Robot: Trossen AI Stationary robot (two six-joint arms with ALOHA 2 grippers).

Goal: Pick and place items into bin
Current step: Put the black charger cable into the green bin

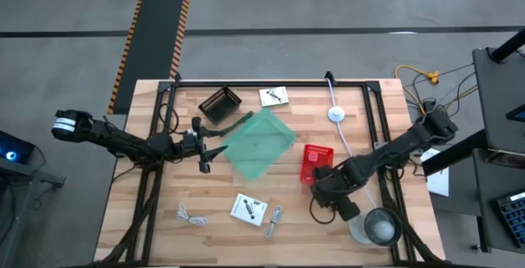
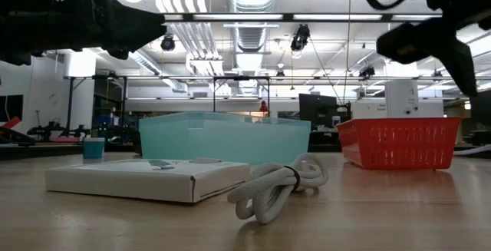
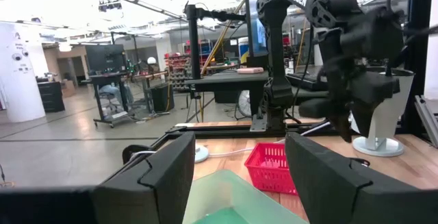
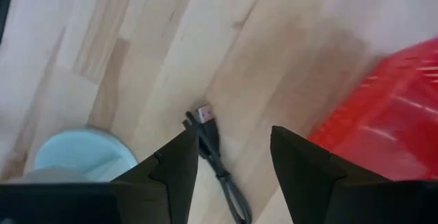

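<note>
My left gripper (image 1: 205, 152) (image 3: 239, 166) is open and hovers by the left corner of the translucent green bin (image 1: 259, 143) (image 2: 226, 136). My right gripper (image 1: 332, 206) (image 4: 233, 148) is open and points down over a dark cable with a plug end (image 4: 209, 133), which lies on the table between its fingers, beside the red basket (image 1: 317, 163) (image 4: 404, 114). A white coiled cable (image 1: 191, 215) (image 2: 276, 186), a flat white packet (image 1: 248, 209) (image 2: 146, 180) and a second coiled cable (image 1: 274, 219) lie near the table's near edge. A second white packet (image 1: 274, 96) lies at the far edge.
A black basket (image 1: 220, 104) sits at the far left of the bin. A white cord with a round puck (image 1: 336, 114) runs along the right side. A lamp stands near the right gripper. Black frame rails (image 1: 377, 129) border the table.
</note>
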